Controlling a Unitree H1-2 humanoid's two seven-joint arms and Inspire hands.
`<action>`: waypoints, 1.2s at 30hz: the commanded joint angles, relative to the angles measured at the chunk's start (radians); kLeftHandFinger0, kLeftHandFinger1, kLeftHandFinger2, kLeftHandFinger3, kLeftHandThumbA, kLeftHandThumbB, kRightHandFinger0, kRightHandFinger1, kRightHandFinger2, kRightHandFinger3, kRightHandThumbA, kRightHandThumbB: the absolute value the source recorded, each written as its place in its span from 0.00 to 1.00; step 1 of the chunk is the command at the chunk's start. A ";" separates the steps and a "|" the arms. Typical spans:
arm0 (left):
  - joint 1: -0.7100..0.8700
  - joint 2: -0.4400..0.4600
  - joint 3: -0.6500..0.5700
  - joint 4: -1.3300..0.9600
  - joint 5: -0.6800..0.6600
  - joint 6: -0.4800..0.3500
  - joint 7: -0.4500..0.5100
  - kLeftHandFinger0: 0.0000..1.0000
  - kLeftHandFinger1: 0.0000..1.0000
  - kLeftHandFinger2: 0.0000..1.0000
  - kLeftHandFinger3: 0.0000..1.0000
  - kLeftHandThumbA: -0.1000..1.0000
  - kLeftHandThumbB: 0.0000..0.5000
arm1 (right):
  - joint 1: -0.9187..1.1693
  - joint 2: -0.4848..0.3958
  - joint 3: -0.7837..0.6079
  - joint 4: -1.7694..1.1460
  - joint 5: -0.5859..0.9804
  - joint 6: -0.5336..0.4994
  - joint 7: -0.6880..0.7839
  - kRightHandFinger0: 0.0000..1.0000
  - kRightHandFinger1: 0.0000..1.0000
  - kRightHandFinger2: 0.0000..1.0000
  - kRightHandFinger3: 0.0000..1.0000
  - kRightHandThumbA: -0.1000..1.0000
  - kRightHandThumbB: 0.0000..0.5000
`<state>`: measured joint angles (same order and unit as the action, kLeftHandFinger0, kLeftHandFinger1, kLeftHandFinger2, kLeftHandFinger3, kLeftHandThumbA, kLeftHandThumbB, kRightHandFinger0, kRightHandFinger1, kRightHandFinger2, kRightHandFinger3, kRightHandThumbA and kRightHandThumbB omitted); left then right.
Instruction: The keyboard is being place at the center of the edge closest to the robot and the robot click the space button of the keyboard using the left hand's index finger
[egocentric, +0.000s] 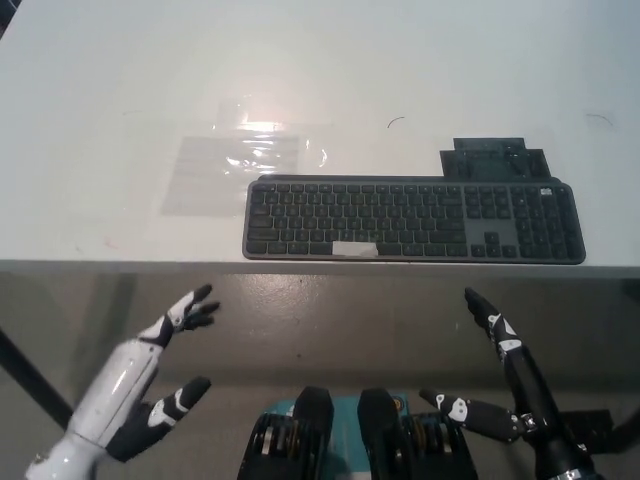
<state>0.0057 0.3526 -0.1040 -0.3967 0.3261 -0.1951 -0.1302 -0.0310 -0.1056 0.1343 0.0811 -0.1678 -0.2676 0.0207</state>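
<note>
The left hand's fingers (192, 308) are spread wide, with the thumb splayed low and apart from the others. They hold nothing and touch nothing. The white left hand (145, 380) hangs below the near table edge at the lower left, well short of the keys. The right hand (520, 395), black, rests at the lower right. Its fingers (488, 318) are likewise fanned apart and empty, also below the edge.

One keyboard (415, 220), dark grey, lies flat along the near edge of the white table (120, 80), set right of the middle. A pale strip (354, 249) marks its space bar. One clear plastic sheet (240, 160) lies just beyond the keyboard's left end. One dark flat object (495, 160) sits behind the keyboard's right part; its near side is hidden and I cannot tell what it is. The key legends are too small to read.
</note>
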 joint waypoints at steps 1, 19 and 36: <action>-0.077 -0.014 -0.003 -0.085 0.117 0.010 -0.015 0.00 0.00 0.00 1.00 1.00 0.84 | -0.014 0.002 -0.005 -0.012 -0.009 -0.052 -0.008 1.00 1.00 1.00 1.00 1.00 0.86; -0.408 -0.138 -0.164 0.184 0.258 0.158 -0.095 0.00 0.03 0.09 1.00 1.00 0.65 | -0.020 0.000 -0.004 -0.024 -0.024 -0.049 -0.008 1.00 1.00 1.00 1.00 1.00 0.82; -0.542 -0.198 -0.237 0.549 0.339 0.144 -0.038 0.00 0.08 0.28 1.00 1.00 0.70 | -0.033 -0.005 -0.006 -0.040 -0.031 -0.032 -0.002 1.00 1.00 1.00 1.00 1.00 0.85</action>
<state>-0.4894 0.1644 -0.3339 0.1283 0.6316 -0.0537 -0.2155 -0.0390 -0.1060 0.1338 0.0766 -0.1885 -0.2677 0.0206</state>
